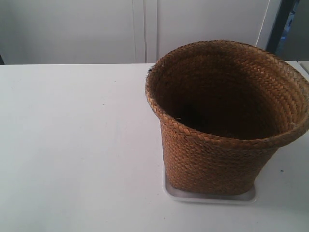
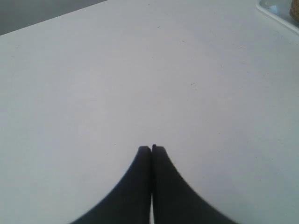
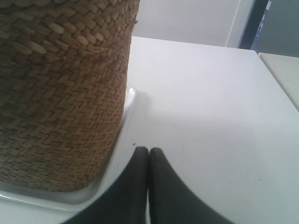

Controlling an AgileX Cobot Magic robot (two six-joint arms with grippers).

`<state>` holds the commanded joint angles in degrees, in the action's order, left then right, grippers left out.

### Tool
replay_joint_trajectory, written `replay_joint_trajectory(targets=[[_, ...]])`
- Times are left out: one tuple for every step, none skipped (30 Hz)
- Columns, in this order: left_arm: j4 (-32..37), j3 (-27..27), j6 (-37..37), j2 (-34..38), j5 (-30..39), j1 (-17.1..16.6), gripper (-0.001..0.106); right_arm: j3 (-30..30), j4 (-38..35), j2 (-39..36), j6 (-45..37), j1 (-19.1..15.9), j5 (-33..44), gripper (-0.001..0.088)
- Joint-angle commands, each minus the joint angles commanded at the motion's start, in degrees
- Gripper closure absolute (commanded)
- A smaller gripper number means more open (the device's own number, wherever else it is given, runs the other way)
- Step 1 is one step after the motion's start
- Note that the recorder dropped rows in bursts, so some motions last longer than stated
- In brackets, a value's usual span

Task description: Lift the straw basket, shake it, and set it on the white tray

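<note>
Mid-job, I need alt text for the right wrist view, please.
The straw basket stands on the white tray, close to the camera. The right gripper, its dark fingers shut and empty, is over the white table beside the tray.

Left pincer point(image 2: 152, 148): dark fingers pressed together, tips meeting, over the white desk point(image 2: 140, 84). Well apart from the pincer, at the frame's edge: a corner of the white tray point(image 2: 276, 13), and a sliver of the straw basket point(image 2: 295, 11) just inside its rim.
</note>
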<state>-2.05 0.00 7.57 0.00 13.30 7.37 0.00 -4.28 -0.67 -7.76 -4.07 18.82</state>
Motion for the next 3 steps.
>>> replay_joint_trajectory(targets=[[0.0,0.0,0.0,0.0,0.0,0.0,0.105,0.0,0.0,0.0,0.0,0.0,0.0,0.0868],[0.0,0.0,0.0,0.0,0.0,0.0,0.105,0.0,0.0,0.0,0.0,0.0,0.0,0.0868],[0.0,0.0,0.0,0.0,0.0,0.0,0.105,0.0,0.0,0.0,0.0,0.0,0.0,0.0868]])
